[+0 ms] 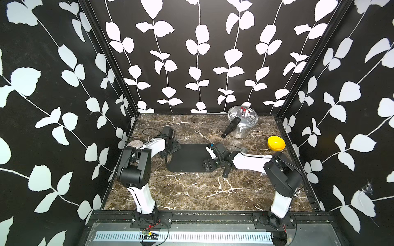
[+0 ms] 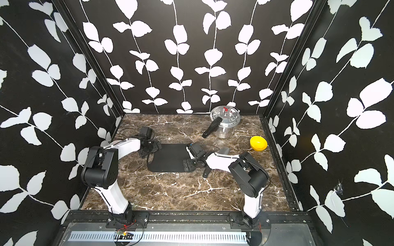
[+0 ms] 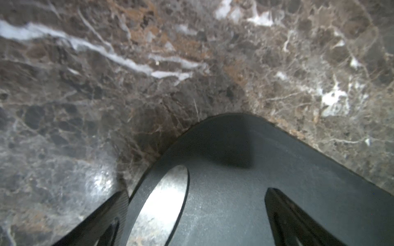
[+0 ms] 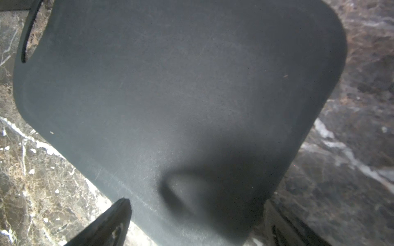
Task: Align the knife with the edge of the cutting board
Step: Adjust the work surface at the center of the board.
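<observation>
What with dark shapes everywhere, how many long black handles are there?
2: the pot's handle at the back, and the knife's handle poking out from under the right arm beside the cutting board. The arms may hide others.

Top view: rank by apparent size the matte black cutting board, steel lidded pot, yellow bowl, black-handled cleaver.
1. matte black cutting board
2. steel lidded pot (farther back)
3. yellow bowl
Unranked: black-handled cleaver, mostly hidden under the right arm.

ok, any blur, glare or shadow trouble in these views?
Left wrist: marble tabletop looks soft, with glare showing through the cutting board handle hole. Right wrist: a dark shadow lies on the board; right gripper fingertips are out of focus. Both top views: sharp, pot lid glints.
</observation>
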`<state>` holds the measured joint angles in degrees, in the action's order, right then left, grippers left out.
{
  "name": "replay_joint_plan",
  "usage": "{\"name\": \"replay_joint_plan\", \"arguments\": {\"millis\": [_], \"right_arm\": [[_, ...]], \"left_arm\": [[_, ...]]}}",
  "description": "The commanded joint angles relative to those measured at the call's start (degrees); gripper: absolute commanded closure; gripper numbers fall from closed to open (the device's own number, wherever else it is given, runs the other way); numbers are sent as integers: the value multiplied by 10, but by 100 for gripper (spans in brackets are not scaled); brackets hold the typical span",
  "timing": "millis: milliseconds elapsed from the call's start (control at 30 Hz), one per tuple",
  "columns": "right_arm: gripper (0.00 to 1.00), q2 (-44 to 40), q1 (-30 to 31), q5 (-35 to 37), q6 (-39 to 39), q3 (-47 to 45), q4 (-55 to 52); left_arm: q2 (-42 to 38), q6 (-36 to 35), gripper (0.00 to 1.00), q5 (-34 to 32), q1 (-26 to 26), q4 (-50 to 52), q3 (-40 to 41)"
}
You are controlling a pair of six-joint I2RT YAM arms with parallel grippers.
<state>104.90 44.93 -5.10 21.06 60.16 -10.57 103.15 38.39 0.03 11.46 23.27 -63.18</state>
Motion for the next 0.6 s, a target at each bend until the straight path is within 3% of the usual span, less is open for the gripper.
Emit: {"name": "replay_joint_plan", "arguments": {"millis": [0,367,567], "right_arm": [[2,13,4,-41,-7,6,11],[1,-98,-11,21,33,-30,-7],[1,-202,-52,54,90,-88,-19]], "left_arm": [[-2,14,2,73,15,70,-5],[-92,-63,2,-49,15,100,-54],[-147,-75,2,-11,22,56,-33]]}}
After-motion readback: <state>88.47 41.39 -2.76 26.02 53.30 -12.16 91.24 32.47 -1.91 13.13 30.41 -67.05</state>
